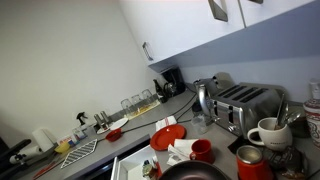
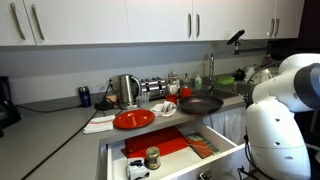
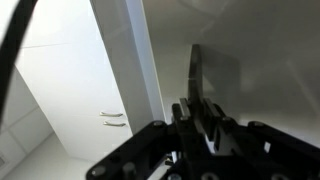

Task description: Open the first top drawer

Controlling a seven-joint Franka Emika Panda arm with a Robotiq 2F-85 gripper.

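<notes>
In the wrist view, gripper (image 3: 200, 115) dark and close to the lens, raised against a grey drawer front, white cupboard doors (image 3: 70, 90) with two small handles off to the left; the drawer's handle seen upright between the two fingers, which are nearly closed. In an exterior view, white arm (image 2: 285, 95) bulking at the edge of the frame, beside the sink end of the desk (image 2: 60, 125). Below the desk edge, top drawer (image 2: 170, 150) already pulled out, holding a red liner, a small jar (image 2: 152, 157) and other bits too small to name. On the desk above it, red plate (image 2: 133, 119), black frying pan (image 2: 200, 103), kettle (image 2: 126, 90) and toaster (image 2: 153, 88) behind. In an exterior view, toaster (image 1: 245, 103) large and near, white mug (image 1: 268, 132) beside it, red cup (image 1: 201, 150) lower down, coffee maker (image 1: 170, 80) far back by the wall.
</notes>
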